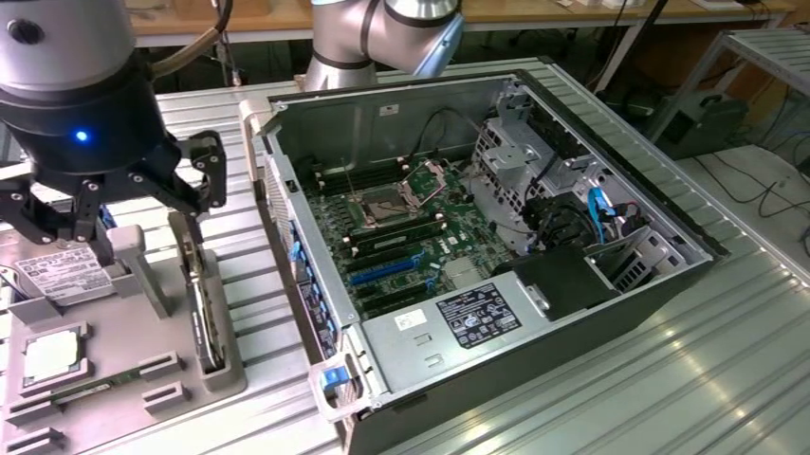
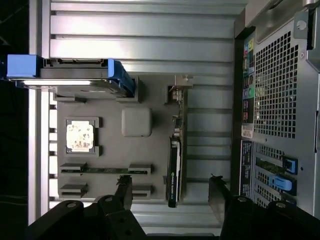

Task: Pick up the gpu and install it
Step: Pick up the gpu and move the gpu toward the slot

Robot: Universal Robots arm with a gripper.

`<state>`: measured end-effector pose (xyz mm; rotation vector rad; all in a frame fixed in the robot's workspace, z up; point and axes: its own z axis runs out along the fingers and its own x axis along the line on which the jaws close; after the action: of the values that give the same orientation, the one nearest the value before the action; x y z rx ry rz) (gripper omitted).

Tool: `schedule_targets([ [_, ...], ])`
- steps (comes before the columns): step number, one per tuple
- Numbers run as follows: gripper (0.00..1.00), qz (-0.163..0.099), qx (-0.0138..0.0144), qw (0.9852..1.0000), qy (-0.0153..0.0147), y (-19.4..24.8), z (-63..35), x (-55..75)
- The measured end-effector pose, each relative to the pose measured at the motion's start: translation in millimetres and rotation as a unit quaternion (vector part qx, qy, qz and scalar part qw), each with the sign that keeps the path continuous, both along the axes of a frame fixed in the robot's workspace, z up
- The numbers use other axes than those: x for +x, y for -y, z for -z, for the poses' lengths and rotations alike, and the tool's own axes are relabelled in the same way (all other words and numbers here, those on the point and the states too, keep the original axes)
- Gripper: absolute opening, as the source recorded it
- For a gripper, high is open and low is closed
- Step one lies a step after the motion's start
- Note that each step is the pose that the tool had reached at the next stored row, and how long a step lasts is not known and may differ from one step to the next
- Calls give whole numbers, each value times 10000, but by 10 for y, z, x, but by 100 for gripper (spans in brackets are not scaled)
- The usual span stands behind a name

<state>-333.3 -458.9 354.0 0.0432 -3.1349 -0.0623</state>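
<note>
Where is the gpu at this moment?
In the exterior view the gpu stands on edge in the grey tray at that view's left, beside the open computer case, near the open gripper.

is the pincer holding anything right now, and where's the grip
Nothing is held: the pincer is open above the gpu, which stands on edge in the tray.

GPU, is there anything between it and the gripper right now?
Nothing visible. The gpu stands on edge in the tray with nothing covering it. The open gripper hangs above the tray, with only clear space between it and the gpu.
</note>
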Motion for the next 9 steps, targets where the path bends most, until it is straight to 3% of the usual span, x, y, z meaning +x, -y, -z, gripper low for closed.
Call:
schedule_targets([
  [3, 72, -28, 1, 10000, -7, 74, 57, 1],
  [9, 72, -35, -7, 10000, -9, 74, 168, 51],
])
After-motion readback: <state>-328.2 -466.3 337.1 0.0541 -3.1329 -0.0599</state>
